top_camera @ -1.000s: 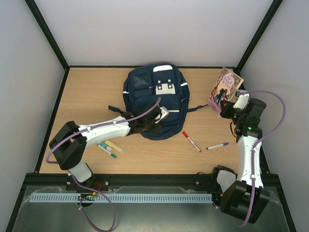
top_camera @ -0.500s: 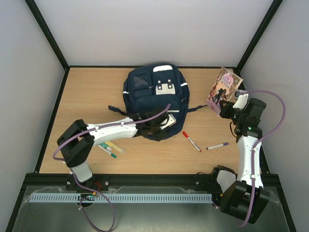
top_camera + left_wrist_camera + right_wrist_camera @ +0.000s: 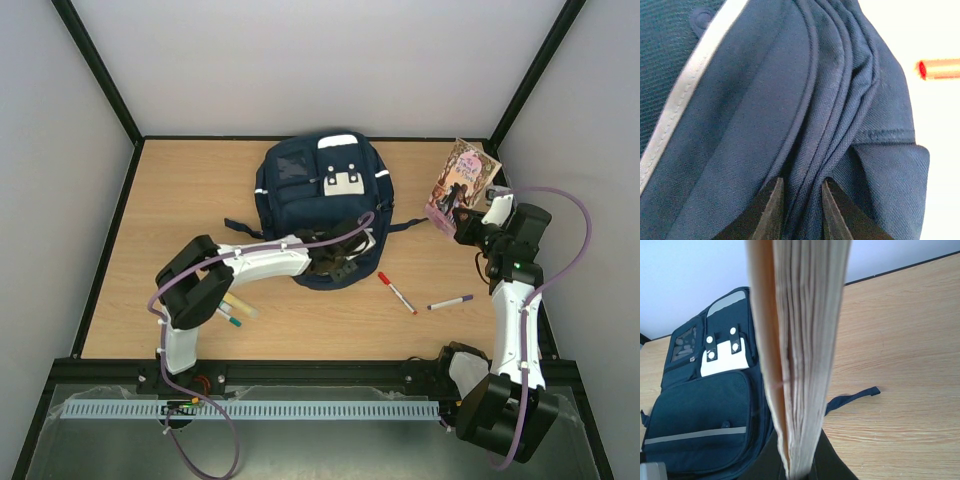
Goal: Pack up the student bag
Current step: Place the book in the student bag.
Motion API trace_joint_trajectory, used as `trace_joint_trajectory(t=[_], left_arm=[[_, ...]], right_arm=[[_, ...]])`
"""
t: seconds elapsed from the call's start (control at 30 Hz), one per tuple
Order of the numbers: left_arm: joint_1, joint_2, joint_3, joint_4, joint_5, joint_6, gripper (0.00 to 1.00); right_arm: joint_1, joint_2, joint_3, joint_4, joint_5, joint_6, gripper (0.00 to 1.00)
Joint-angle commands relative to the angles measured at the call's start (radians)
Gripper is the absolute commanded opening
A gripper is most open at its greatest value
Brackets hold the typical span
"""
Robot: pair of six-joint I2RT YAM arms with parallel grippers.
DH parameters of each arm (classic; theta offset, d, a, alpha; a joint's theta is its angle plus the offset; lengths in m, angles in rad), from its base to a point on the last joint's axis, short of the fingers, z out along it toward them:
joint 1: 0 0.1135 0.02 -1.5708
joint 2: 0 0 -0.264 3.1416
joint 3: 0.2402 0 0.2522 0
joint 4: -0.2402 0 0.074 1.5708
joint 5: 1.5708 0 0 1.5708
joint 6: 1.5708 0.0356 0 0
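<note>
The student bag point(image 3: 320, 205), navy blue with white stripes and patches, lies flat in the middle of the table. My left gripper point(image 3: 352, 256) sits at the bag's near right corner. In the left wrist view its jaws point(image 3: 802, 210) pinch a bunched fold of the bag's fabric point(image 3: 840, 115). My right gripper point(image 3: 470, 226) is shut on the lower edge of a book point(image 3: 462, 184) and holds it upright at the right side of the table. In the right wrist view the book's page edges point(image 3: 802, 340) rise from the gripper point(image 3: 800, 467), with the bag point(image 3: 705, 405) behind on the left.
A red marker point(image 3: 397, 293) and a purple marker point(image 3: 450, 301) lie on the wood right of the bag. More markers point(image 3: 228, 310) lie under my left arm's elbow. A loose bag strap point(image 3: 408, 224) points toward the book. Black frame rails edge the table.
My left arm has swung right along the bag's near edge; its jaws opened wider, then closed on the fabric fold. The right arm and book have stayed still.
</note>
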Motion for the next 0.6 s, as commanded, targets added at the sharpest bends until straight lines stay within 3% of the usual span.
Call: trace_joint_trajectory(t=[0.0, 0.13, 0.23, 0.43, 0.57], left_arm=[[0.002, 0.005, 0.066, -0.013, -0.078, -0.003, 0.17], [0.002, -0.037, 0.105, -0.016, -0.083, -0.007, 0.03], [0.002, -0.098, 0.12, -0.017, -0.102, -0.009, 0.02], [0.018, -0.261, 0.1, 0.042, -0.178, -0.002, 0.02], [0.059, -0.348, 0.068, 0.105, -0.173, -0.013, 0.02]], right_arm=[[-0.004, 0.004, -0.002, 0.026, -0.032, 0.005, 0.01], [-0.005, 0.001, 0.001, 0.025, -0.059, 0.011, 0.01], [-0.004, 0.034, 0.089, -0.073, -0.181, -0.01, 0.01], [-0.001, 0.06, 0.34, -0.441, -0.303, -0.176, 0.01], [0.008, 0.056, 0.399, -0.604, -0.408, -0.237, 0.01]])
